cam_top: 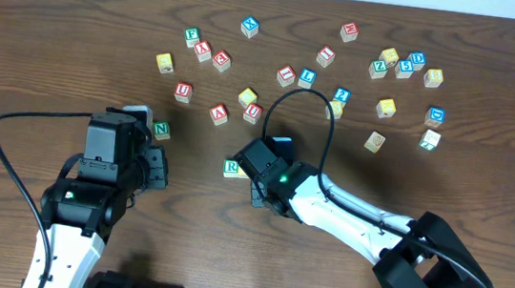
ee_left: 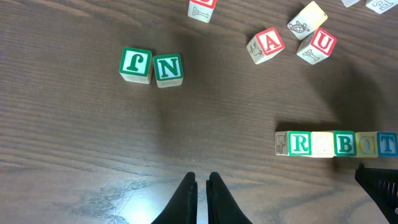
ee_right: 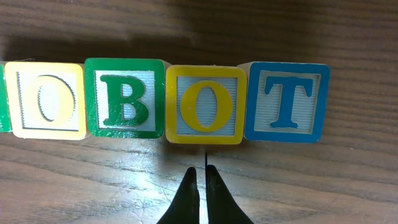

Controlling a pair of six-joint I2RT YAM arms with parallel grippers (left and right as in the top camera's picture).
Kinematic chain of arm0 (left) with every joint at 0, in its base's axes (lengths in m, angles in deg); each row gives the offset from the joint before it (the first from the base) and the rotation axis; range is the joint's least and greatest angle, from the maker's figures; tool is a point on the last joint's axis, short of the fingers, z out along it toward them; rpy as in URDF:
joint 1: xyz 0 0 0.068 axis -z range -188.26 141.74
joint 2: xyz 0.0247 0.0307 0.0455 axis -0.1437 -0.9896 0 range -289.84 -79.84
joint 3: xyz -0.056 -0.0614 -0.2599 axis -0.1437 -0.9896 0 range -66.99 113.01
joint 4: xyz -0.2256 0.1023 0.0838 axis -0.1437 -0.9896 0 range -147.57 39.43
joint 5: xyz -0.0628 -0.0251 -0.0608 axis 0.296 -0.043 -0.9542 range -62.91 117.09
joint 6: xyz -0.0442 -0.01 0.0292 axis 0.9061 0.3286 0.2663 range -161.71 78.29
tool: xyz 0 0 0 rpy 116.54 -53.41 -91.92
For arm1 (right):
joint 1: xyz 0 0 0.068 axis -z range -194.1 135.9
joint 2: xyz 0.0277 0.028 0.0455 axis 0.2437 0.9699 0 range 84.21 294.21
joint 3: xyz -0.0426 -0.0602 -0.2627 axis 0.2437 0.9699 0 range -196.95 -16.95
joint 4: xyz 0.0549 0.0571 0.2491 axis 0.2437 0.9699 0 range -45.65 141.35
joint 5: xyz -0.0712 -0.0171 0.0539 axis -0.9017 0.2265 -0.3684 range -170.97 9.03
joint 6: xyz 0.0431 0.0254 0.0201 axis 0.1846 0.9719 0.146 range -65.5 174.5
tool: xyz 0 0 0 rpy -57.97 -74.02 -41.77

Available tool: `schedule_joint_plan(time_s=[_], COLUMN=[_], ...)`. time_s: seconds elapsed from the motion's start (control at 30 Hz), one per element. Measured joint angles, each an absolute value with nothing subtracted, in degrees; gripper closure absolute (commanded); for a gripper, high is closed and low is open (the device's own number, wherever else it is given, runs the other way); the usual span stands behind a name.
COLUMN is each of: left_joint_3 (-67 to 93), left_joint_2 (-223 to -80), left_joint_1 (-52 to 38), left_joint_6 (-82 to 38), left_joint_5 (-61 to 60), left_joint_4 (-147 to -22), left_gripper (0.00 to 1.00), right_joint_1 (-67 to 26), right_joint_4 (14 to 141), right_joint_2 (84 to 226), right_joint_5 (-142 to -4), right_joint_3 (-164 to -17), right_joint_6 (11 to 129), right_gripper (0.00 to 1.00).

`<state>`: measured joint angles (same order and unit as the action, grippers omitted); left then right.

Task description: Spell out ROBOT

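The five cubes stand in one touching row that reads ROBOT in the left wrist view: green R [ee_left: 300,144], pale yellow O [ee_left: 321,144], green B [ee_left: 345,144], yellow O [ee_left: 367,145], blue T [ee_left: 387,144]. The right wrist view shows O [ee_right: 45,99], B [ee_right: 125,97], O [ee_right: 206,104] and T [ee_right: 286,102] close up. My right gripper [ee_right: 202,169] is shut and empty, just short of the second O. From overhead only the R [cam_top: 231,167] and part of the first O show beside the right gripper [cam_top: 261,181], which covers the others. My left gripper [ee_left: 202,177] is shut and empty, well left of the row.
Green J [ee_left: 135,65] and N [ee_left: 168,70] cubes sit side by side ahead of the left gripper. Red A [ee_left: 267,45] and U [ee_left: 318,45] cubes lie beyond the row. Several more letter cubes are scattered across the far half of the table [cam_top: 48,36].
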<state>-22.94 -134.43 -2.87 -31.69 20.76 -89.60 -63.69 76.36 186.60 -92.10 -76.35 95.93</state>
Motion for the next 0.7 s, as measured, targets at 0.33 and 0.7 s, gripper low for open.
schedule_joint_plan(time_s=[0.33,0.7], left_joint_3=[-22.94,-22.94], left_joint_2=[-134.43,-134.43], left_joint_1=[-2.85,-2.87], left_joint_6=[-31.69,-31.69], left_joint_5=[20.76,20.76], left_joint_4=[-89.8,-89.99], left_gripper=[0.92,0.92], right_joint_1=[-63.69,-63.69], right_joint_4=[76.28,75.82], right_joint_2=[186.6,186.6], right_joint_5=[-92.34,-92.58], right_joint_3=[-76.35,-76.35], right_joint_6=[95.93,95.86], right_gripper=[0.99,0.99])
